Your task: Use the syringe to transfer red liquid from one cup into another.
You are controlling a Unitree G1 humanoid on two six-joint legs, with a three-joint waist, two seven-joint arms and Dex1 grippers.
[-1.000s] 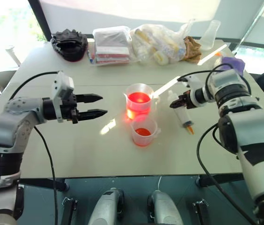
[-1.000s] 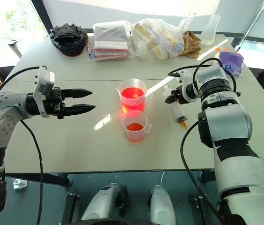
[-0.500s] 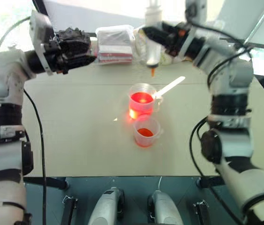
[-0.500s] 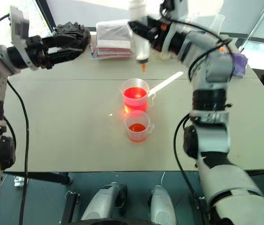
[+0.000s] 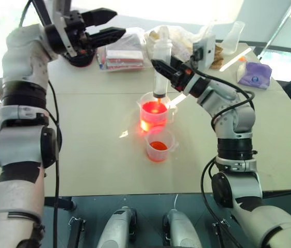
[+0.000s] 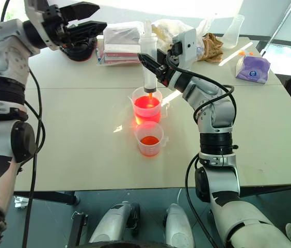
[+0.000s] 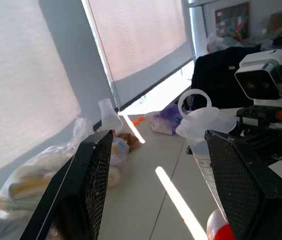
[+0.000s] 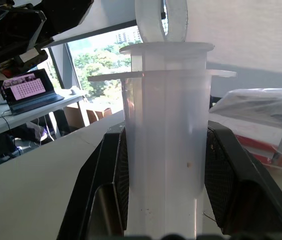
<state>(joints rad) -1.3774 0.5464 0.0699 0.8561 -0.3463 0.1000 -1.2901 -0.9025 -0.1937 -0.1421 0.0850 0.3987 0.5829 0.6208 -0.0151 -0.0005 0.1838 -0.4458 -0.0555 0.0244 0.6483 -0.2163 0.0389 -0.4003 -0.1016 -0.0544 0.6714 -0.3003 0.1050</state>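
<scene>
My right gripper point(image 5: 162, 71) is shut on the clear syringe point(image 5: 160, 67), and its pads point(image 8: 221, 180) press both sides of the barrel point(image 8: 163, 150). The syringe stands upright, plunger ring on top, with its orange tip inside the mouth of the tall handled cup point(image 5: 153, 111). That cup is about half full of glowing red liquid point(image 5: 153, 108). Just in front stands the shorter cup point(image 5: 159, 144) with a little red liquid point(image 5: 158, 146). My left gripper point(image 5: 107, 25) is open and empty, raised high at the far left, pointing toward the syringe top point(image 7: 198, 117).
Along the table's point(image 5: 83, 155) far edge lie a black bundle point(image 5: 78, 51), a stack of wrapped packs point(image 5: 122, 51), a full plastic bag point(image 5: 179, 41), a clear flask point(image 5: 231, 37) and a purple packet point(image 5: 253, 72). A bright sun stripe crosses the table beside the tall cup.
The right gripper lifted the syringe off the table, turned it upright and lowered its tip into the tall cup. The left arm rose high and moved toward the far side, still open.
</scene>
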